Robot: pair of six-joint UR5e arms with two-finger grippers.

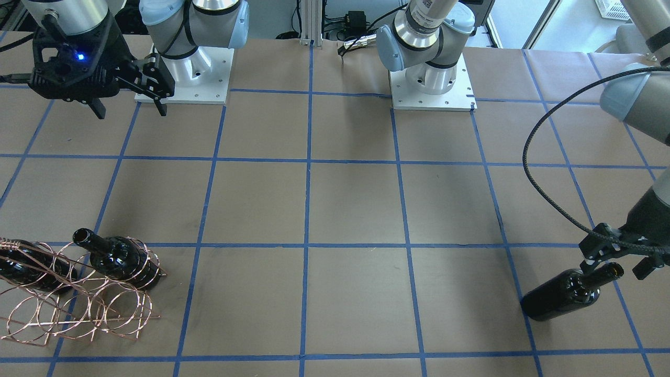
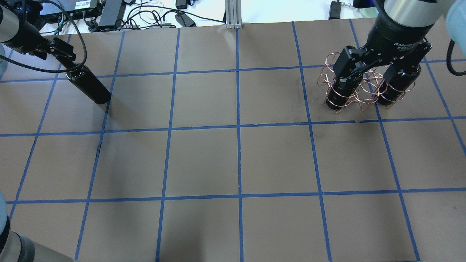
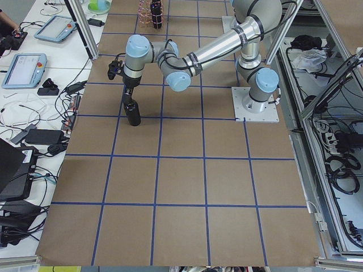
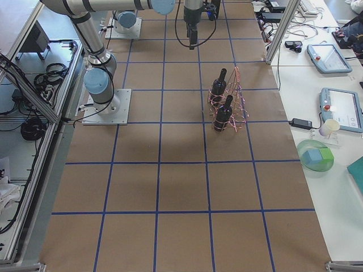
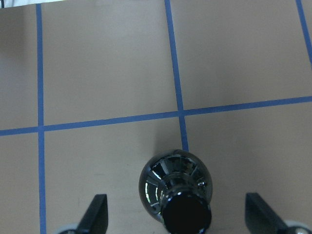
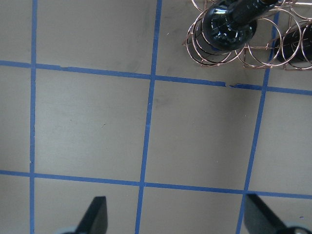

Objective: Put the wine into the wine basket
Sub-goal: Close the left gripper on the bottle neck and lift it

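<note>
The wine (image 2: pixel 89 87), a glossy near-black bottle, stands upright on the table at the far left of the overhead view; it also shows in the front view (image 1: pixel 562 298). My left gripper (image 5: pixel 178 214) is open, its fingers (image 5: pixel 97 214) wide apart on either side of the bottle's neck and clear of it. The wine basket (image 2: pixel 364 91), a copper wire rack, stands at the far right with two look-alike bottles (image 1: pixel 118 259) (image 1: pixel 26 267) in its loops. My right gripper (image 2: pixel 375 71) is open and empty, high above the table beside the rack.
Brown paper with blue tape grid lines (image 2: pixel 238 127) covers the table. The two arm bases (image 1: pixel 183 78) (image 1: pixel 432 84) stand on white plates at the robot's edge. Cables and power bricks (image 2: pixel 109 11) lie beyond the far edge.
</note>
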